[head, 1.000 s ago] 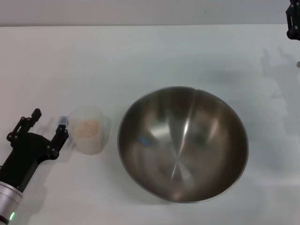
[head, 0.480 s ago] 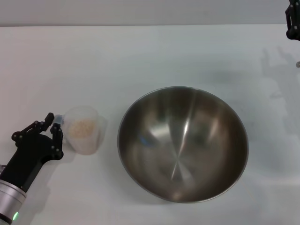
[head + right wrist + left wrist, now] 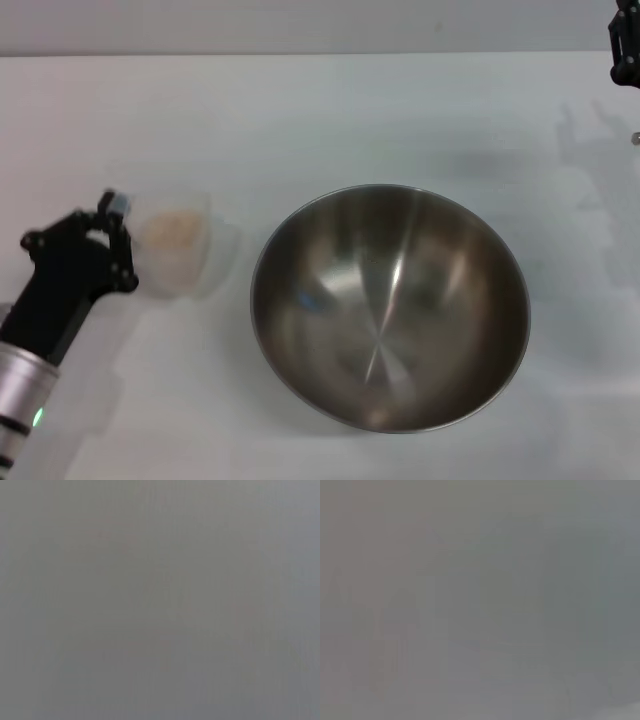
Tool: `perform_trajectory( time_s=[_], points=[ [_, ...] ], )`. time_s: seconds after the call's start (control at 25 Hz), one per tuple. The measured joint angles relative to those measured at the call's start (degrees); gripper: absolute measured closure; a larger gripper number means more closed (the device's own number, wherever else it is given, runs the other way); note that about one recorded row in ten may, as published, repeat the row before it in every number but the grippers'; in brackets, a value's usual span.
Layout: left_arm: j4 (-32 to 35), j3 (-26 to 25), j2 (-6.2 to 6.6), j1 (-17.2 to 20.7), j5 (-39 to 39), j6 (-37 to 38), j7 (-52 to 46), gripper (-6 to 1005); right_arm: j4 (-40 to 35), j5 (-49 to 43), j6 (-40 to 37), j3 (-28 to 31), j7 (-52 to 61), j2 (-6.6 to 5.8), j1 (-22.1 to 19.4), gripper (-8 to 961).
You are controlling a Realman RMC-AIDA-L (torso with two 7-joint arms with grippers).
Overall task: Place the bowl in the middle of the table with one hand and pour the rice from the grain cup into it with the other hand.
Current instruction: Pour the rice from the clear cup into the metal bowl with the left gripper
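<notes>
right pincer cropped, both wrist views blank

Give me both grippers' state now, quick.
Left gripper: closed on the grain cup, beside the bowl.
Right gripper: parked at the table's far right edge; part open.

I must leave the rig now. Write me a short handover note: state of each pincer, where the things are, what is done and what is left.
Left pincer: shut on the handle of the grain cup, at the left side of the table. The cup looks blurred, so it is probably moving.
Right pincer: parked at the far right corner, only partly in view; part open.
The bowl stands about mid-table, right of the cup, and looks empty.
The rice is all in the cup.
Done: bowl placed, cup gripped.
Left: carry the cup over the bowl and pour the rice in.
Both wrist views show nothing usable.
</notes>
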Motion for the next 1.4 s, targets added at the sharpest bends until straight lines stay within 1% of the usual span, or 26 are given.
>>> perform_trajectory(
  time_s=[0.04,0.08,0.12,0.16,0.2,0.24,0.32,0.4,0.52,0.56,0.68,0.76,0.8,0.88,0.92,1.32,1.4],
  points=[
    [0.0,0.0,0.00,0.0,0.0,0.0,0.0,969,0.0,0.0,0.0,0.0,0.0,0.00,0.0,560],
    [0.0,-0.4,-0.03,-0.9,0.0,1.4,1.7,970,0.0,0.0,0.0,0.0,0.0,0.00,0.0,560],
    [-0.1,-0.6,-0.05,-2.7,0.1,6.5,10.0,970,0.0,0.0,0.0,0.0,0.0,0.00,0.0,560],
    [-0.4,-0.4,-0.05,-3.3,0.3,8.8,15.1,970,0.0,0.0,0.0,0.0,0.0,0.00,0.0,560],
    [-0.4,-0.4,-0.05,-3.3,0.3,8.8,15.1,970,0.0,0.0,0.0,0.1,0.0,-0.02,0.1,560],
    [-0.8,0.3,-0.04,-4.7,1.2,12.2,26.2,970,0.0,0.0,0.0,0.2,0.0,-0.04,0.2,560],
    [-0.9,0.6,-0.03,-5.6,2.1,13.1,31.2,970,0.1,0.0,0.0,0.8,0.0,-0.07,0.3,560],
    [-0.9,1.3,-0.02,-7.5,5.6,13.9,42.7,970,0.2,0.0,0.1,1.4,0.0,-0.04,0.4,561],
    [-1.0,1.4,-0.01,-9.2,9.5,14.0,52.7,971,0.2,0.0,0.1,1.6,0.0,0.00,0.6,561],
    [-1.0,1.4,-0.01,-9.2,9.5,14.0,52.7,971,0.2,0.0,0.1,1.6,-0.1,0.01,0.6,561],
    [-1.0,1.3,-0.01,-11.2,14.9,13.9,64.7,971,0.2,0.0,0.1,2.0,-0.4,-0.05,0.8,561],
    [-1.0,1.3,-0.02,-11.4,15.5,13.8,66.1,971,0.2,0.0,0.1,2.1,-0.4,-0.05,0.9,561],
    [-1.0,1.3,-0.01,-11.7,16.1,13.7,68.4,971,0.2,0.0,0.1,2.1,-0.4,-0.06,0.9,561],
    [-0.9,1.3,-0.01,-12.8,18.0,13.6,77.9,971,0.3,0.0,0.1,2.1,-0.5,-0.07,1.0,561],
    [-0.9,1.3,-0.01,-12.8,18.0,13.6,77.9,971,0.3,0.0,0.1,2.1,-0.5,-0.07,1.0,561],
    [0.0,1.2,-0.01,-14.6,21.2,13.2,93.6,971,2.2,-0.1,0.1,2.1,-0.6,-0.12,2.0,561],
    [0.0,1.2,-0.01,-14.7,21.4,13.1,95.0,971,2.5,-0.3,-0.1,2.1,-1.0,-0.16,2.0,561]
  ],
)
